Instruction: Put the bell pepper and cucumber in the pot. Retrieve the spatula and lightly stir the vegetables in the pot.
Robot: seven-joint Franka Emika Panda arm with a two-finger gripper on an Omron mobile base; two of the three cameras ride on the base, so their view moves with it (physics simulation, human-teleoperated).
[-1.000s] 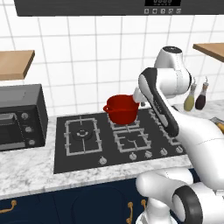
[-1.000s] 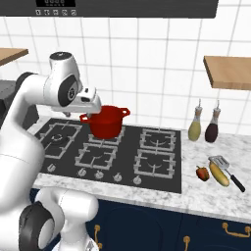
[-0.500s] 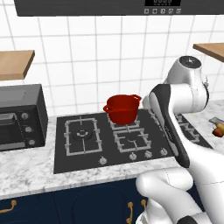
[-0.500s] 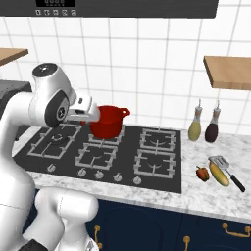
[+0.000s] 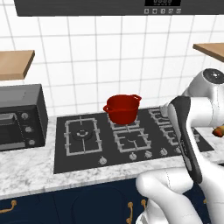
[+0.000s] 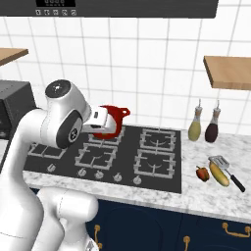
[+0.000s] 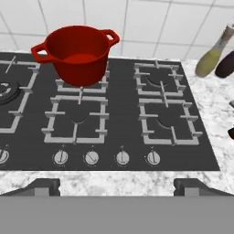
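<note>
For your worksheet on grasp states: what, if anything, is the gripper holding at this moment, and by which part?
Nothing is held. The gripper is open with empty space between its fingertips, above the counter's front edge; the red pot sits apart on a rear burner.

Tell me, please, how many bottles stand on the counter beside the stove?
2: a yellow-filled bottle and a dark-filled bottle, side by side against the tiled wall, right of the stove.
</note>
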